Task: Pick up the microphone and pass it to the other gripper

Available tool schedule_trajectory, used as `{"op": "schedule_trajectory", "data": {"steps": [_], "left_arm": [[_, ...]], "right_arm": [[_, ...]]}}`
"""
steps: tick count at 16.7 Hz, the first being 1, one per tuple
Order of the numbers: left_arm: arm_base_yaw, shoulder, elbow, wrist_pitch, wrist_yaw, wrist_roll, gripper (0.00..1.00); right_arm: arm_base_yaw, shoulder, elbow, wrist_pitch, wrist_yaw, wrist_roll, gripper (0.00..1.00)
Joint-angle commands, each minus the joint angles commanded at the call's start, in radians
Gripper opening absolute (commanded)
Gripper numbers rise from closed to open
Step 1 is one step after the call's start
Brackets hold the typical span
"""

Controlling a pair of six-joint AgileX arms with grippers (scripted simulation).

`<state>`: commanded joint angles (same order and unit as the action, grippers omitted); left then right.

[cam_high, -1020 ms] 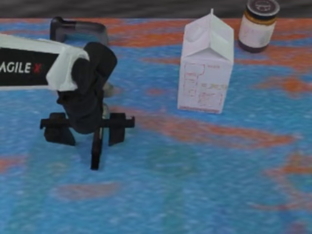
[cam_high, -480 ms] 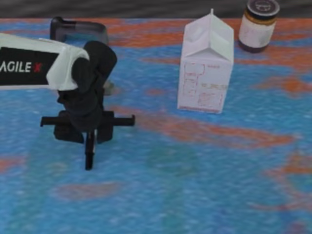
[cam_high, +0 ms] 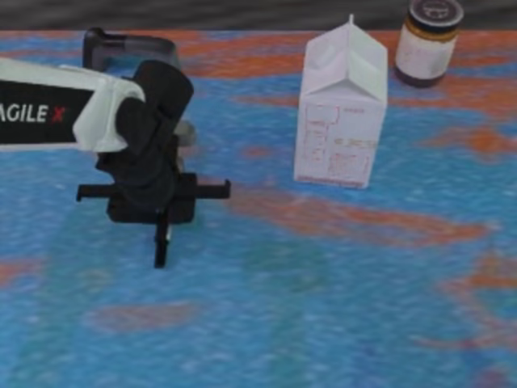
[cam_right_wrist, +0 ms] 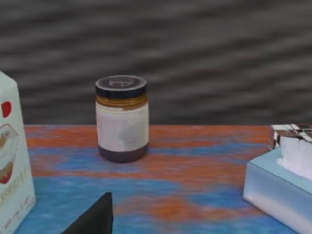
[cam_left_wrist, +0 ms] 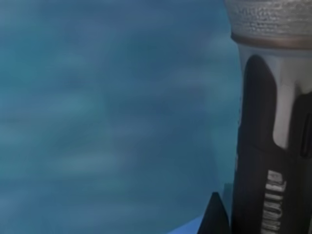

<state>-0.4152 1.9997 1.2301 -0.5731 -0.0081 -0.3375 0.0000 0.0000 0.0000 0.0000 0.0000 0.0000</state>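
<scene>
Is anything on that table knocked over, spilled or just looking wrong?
Nothing stands out. The white carton and the jar stand upright at the back, nothing spilled. The microphone is off the table only because the left gripper holds it, handle pointing down. The right gripper is outside the top view.

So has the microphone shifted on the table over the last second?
Yes. In the top view the microphone, held in the left gripper, has its lower tip higher, nearer the white carton, which has stayed put.
</scene>
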Motion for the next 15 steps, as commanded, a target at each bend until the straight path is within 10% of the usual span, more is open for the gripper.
{"op": "schedule_trajectory", "data": {"steps": [15], "left_arm": [[0.035, -0.281, -0.327, 1.193, 0.377, 0.299, 0.00]], "right_arm": [[0.000, 0.000, 0.000, 0.000, 0.000, 0.000, 1.00]]}}
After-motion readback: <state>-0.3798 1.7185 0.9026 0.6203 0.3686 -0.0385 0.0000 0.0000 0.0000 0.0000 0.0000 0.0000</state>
